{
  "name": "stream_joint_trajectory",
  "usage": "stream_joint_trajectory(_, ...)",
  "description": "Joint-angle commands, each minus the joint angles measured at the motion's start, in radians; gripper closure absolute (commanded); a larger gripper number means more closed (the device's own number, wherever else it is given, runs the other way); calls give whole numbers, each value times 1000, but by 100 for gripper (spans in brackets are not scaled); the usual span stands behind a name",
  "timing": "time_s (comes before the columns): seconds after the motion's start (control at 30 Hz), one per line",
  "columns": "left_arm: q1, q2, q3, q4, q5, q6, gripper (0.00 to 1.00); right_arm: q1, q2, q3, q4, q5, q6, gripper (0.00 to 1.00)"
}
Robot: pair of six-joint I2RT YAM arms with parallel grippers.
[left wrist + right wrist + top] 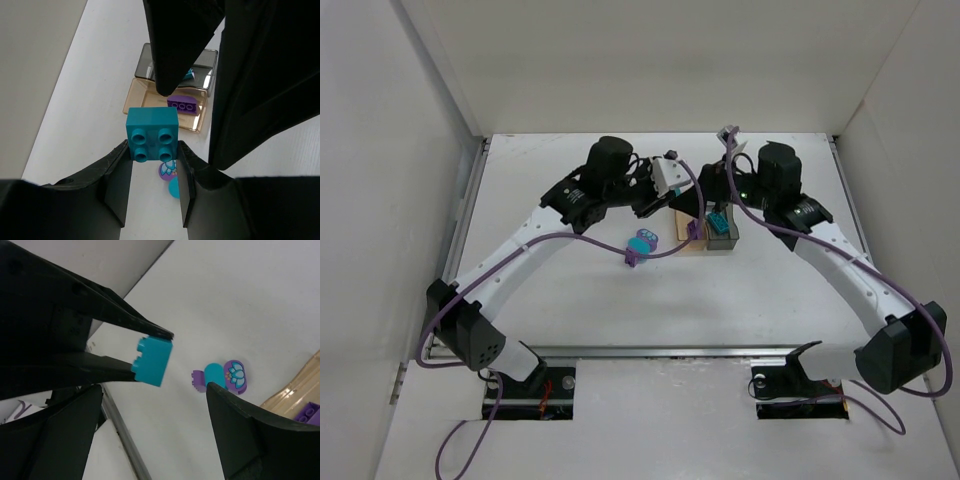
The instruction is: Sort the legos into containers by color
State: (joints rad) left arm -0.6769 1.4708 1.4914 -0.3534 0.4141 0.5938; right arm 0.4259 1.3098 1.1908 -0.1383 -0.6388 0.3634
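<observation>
The teal brick [152, 134] is one plain colour all over, and the fingers [116, 187] of the left gripper [153, 147] on either side of it are black. The right gripper [154, 389] is black too. The bench [620, 310] is plain white. The amber container [142, 100] is translucent orange-brown and shows a purple brick [182, 105]. The grey container [145, 60] is smoky and dark, with a teal bit [189, 75] inside. The rounded piece [214, 376] is teal, the small brick [198, 380] is purple, and the oval piece [235, 374] is purple with a pale blue and white flower print. The arms [520, 250] are white with black joints, and the cables [665, 250] are purple.
</observation>
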Motion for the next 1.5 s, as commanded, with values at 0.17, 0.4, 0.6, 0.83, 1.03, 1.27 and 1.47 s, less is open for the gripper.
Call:
stream_joint_trajectory(0.17, -7, -32, -22, 27, 5, 12, 100, 8, -14, 55, 126, -53, 69, 21)
stream_joint_trajectory(0.4, -16, -32, -2, 18, 26, 12, 100, 8, 17, 64, 126, -38, 78, 28)
stream_joint_trajectory(0.6, -16, -32, -2, 17, 49, -6, 100, 8, 38, 64, 147, -27, 89, 33)
stream_joint_trajectory(0.83, -16, -41, -2, 37, 51, -29, 100, 8, 82, 64, 157, -61, 89, 62)
stream_joint_trajectory(1.03, -16, -41, -2, 37, 29, -57, 83, 8, 79, 53, 157, -48, 89, 100)
stream_joint_trajectory(1.27, -16, -52, -86, 37, -7, -114, 0, -64, -18, -58, 106, 304, 89, 100)
stream_joint_trajectory(1.47, -16, -89, -158, 114, -221, -293, 0, -101, 71, -36, -184, 735, -75, 100)
